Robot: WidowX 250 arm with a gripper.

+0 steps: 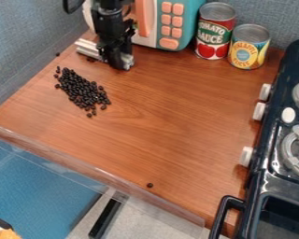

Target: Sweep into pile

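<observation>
The brown tabletop (183,112) spans the scene, with a toy stove (270,177) along its right side. At the far side stand a toy microwave (172,24) and, to its right, two cans: tomato sauce (215,31) and pineapple (248,46). The gripper (122,63) hangs low at the far left; I cannot tell whether it is open, closed or holding the pale bar (89,49) beside it. The dark bean patch (83,90) lies nearer than the gripper and to its left, its long axis slanting from far left to near right. One stray bean (150,185) sits well apart by the near edge, so gathering it probably calls for a long sweep back toward the patch.
</observation>
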